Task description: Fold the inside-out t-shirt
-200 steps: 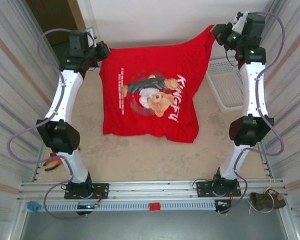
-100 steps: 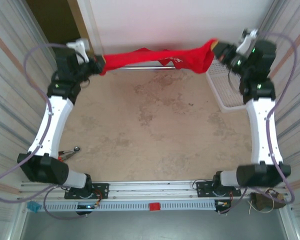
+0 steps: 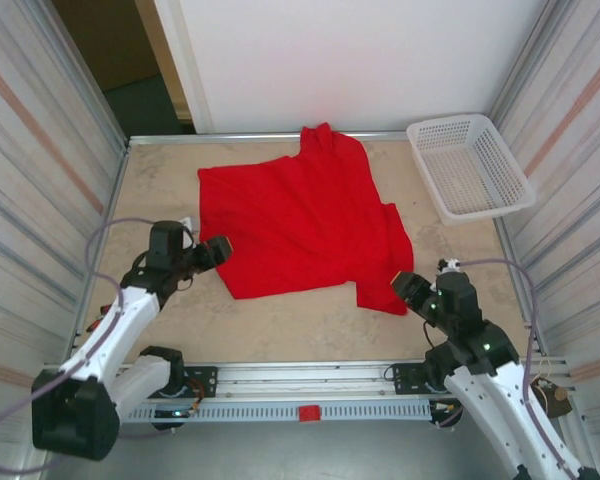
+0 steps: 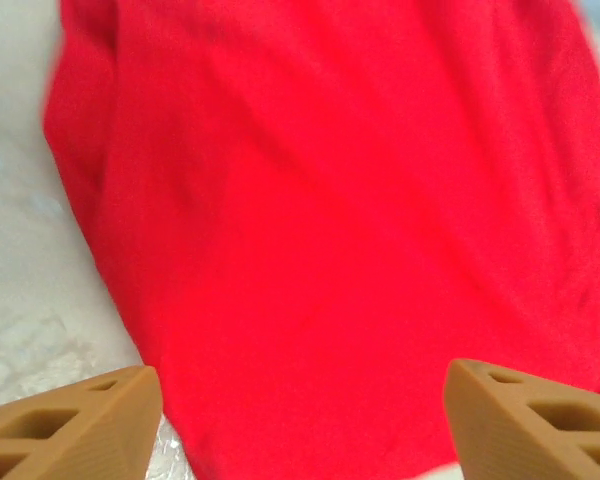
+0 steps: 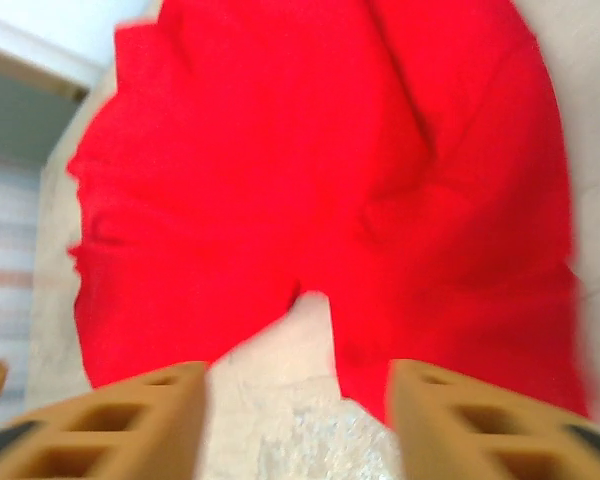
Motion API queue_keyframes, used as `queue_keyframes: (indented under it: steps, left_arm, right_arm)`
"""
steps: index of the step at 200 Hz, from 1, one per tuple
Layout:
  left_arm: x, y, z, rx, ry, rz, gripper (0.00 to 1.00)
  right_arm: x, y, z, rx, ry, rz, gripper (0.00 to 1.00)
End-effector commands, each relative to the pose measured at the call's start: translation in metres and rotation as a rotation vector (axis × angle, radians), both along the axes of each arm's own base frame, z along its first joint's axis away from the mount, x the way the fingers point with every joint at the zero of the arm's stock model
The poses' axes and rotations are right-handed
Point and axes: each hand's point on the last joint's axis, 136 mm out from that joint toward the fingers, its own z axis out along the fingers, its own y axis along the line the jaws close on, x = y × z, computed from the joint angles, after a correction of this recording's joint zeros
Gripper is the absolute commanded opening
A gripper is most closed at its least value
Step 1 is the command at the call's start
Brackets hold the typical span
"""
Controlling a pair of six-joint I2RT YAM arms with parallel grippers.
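Hovering at the counter's [image 3: 290, 320] eight o'clock, the left gripper [image 3: 217, 250] has its jaws wide and empty, just beside the near-left hem of the inside-out t-shirt [image 3: 300, 215]. The shirt lies spread at centre, skewed, with a bunched part at twelve o'clock. At four o'clock the right gripper [image 3: 408, 290] — jaws likewise wide, empty — sits by the near-right corner. Folding from this crooked lay risks uneven halves; a shallow pinch could catch only one layer. No writing is readable — plain red shows.
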Motion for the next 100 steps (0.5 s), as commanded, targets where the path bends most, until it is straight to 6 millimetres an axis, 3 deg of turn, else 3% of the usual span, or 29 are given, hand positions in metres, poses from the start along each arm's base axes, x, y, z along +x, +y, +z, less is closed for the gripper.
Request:
queue_keyframes:
  steps: [1,27,78,100]
  left_arm:
    - [-0.002,0.031,0.022,0.090,-0.024,0.121,0.77]
    - [-0.016,0.042,0.019,0.097,0.091,0.194,0.74]
    - [-0.055,0.010,-0.043,0.090,0.268,0.180,0.67]
    - [-0.054,0.011,-0.061,0.115,0.297,0.212,0.69]
  right_arm:
    - [-0.003,-0.028,0.007,-0.102,0.031,-0.122,0.72]
    - [0.009,-0.018,0.012,-0.201,0.110,-0.040,0.72]
    - [0.043,0.025,-0.005,-0.211,0.192,0.140,0.72]
    - [0.061,0.041,-0.016,-0.212,0.216,0.189,0.71]
